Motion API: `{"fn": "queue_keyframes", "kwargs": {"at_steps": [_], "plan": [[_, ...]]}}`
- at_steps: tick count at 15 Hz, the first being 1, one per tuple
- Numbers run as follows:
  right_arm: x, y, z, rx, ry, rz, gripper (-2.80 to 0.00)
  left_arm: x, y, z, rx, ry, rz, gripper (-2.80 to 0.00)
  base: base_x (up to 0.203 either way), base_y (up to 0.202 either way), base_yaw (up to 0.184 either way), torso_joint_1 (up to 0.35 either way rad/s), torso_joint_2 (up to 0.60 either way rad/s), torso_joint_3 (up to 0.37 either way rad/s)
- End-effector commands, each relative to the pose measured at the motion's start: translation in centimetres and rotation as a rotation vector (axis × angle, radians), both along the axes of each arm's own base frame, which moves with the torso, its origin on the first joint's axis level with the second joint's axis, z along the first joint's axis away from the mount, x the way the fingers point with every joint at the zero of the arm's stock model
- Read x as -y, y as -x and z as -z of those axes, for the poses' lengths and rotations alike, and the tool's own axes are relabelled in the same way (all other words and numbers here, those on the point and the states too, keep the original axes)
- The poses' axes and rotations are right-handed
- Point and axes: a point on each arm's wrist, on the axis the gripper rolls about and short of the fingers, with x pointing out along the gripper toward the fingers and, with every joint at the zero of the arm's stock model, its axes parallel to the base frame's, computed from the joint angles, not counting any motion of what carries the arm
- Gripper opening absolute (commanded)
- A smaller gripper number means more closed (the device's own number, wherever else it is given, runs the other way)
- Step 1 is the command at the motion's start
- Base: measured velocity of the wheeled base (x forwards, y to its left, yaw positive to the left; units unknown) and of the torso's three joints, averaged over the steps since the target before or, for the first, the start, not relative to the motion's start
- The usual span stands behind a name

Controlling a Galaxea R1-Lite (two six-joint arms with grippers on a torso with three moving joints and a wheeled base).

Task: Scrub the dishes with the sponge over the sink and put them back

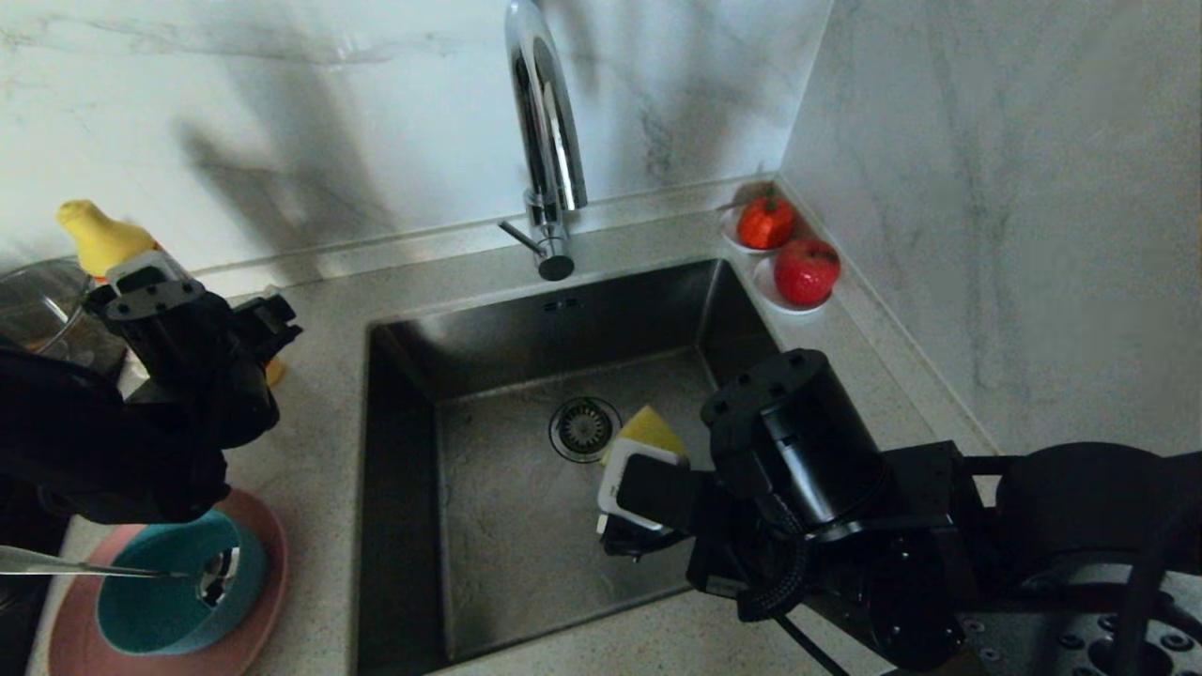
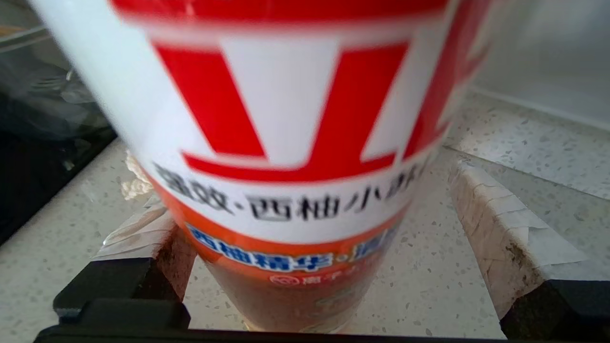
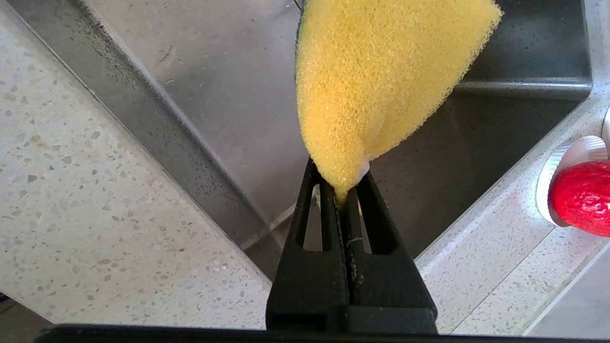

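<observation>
Dishes sit stacked on the desk left of the sink (image 1: 413,376): teal bowl (image 1: 169,601) on pink plate (image 1: 254,620). Right fingers (image 3: 344,190) pinch the sponge (image 3: 376,81) over the basin, probably ready to scrub. Farther back, left fingers (image 2: 495,228) spread around a soap bottle (image 2: 286,143).

The square stainless-steel sink (image 1: 526,488) is bare on its floor left of the round drain strainer (image 1: 584,429). To that strainer's right, the right gripper (image 3: 344,193) and its pinched yellow foam sponge (image 3: 376,81) fill the air. The tall chrome tap (image 1: 545,141) overhangs the rim behind. Left of the sink, an orange-and-white labelled bottle (image 2: 290,157) stands between the left gripper's (image 2: 314,228) spread fingers (image 2: 500,224), blocking passage there.
</observation>
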Motion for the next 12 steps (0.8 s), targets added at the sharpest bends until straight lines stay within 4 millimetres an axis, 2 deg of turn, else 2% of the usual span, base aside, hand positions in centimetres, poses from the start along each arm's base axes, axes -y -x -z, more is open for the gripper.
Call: {"fn": "queue_keyframes", "kwargs": {"at_steps": [1,2,3,10,12], "plan": [[0.05,0.04,-0.13,0.004,0.000,0.000,-2.80,-0.05,-0.36,0.54,-0.006,0.002,-0.004,0.00,0.000,0.000,0.000,0.000,0.00,0.000],[0.07,0.05,-0.11,0.004,0.001,0.000,-2.80,-0.05,-0.40,0.52,-0.002,0.002,-0.004,0.00,0.000,0.000,0.000,0.000,0.00,0.000],[0.06,0.05,-0.09,0.003,0.001,0.000,-2.80,-0.06,-0.45,0.39,0.004,0.002,-0.005,-2.80,0.000,0.000,0.000,0.000,0.00,0.000],[0.28,0.02,-0.13,0.004,0.001,0.005,-2.80,-0.10,-1.24,0.35,0.019,0.000,-0.004,-2.80,0.000,0.000,0.000,0.000,0.00,0.000],[0.27,-0.05,-0.20,0.005,-0.001,0.006,-2.80,-0.09,-1.04,-0.24,0.034,-0.003,-0.006,-2.80,0.000,0.000,0.000,0.000,0.00,0.000]]}}
